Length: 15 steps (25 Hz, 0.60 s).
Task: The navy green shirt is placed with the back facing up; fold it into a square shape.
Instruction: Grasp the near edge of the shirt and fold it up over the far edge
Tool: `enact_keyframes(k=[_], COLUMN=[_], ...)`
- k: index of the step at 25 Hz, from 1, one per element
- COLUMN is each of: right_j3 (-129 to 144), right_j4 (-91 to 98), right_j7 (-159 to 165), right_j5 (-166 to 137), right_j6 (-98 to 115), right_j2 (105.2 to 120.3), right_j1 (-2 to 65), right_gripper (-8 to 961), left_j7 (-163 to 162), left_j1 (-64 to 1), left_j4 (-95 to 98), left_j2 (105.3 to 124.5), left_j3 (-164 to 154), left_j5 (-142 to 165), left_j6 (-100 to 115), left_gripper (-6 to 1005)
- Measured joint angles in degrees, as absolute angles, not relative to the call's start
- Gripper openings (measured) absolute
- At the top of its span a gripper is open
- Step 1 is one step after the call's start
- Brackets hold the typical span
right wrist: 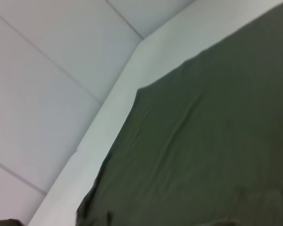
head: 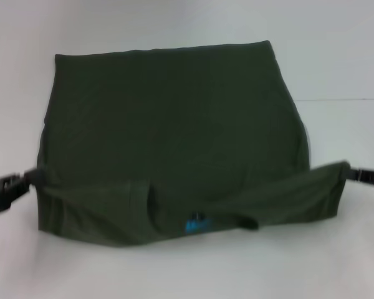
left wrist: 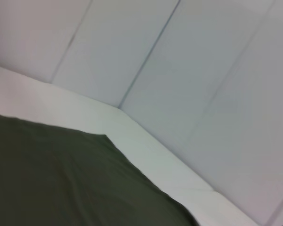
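The left gripper [head: 26, 179] at 9 o'clock and the right gripper [head: 349, 171] at 3 o'clock are pinching the navy green shirt [head: 174, 131], lifting its near edge for folding.

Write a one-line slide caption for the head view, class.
Left gripper and right gripper flank the navy green shirt, its near edge raised off the white table.
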<state>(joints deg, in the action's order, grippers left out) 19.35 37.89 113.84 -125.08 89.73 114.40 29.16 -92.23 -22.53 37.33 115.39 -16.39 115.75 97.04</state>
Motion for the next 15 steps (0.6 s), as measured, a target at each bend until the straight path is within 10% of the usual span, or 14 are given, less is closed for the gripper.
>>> enact_keyframes(k=[15], right_j3=[21.9], right_j4=[33.1], right_j7=[117.3], right_j5=[-125.1], right_j6=[73.2], right_j2=[111.57], right_j1=[41.9], right_gripper=[26], left_j7=[-94.2], left_j1=[-35.1], left_j4=[33.1], left_j2=[112.26], left_j3=[-16.7], left_j5=[115.3], left_j6=[75.4], left_gripper=[41])
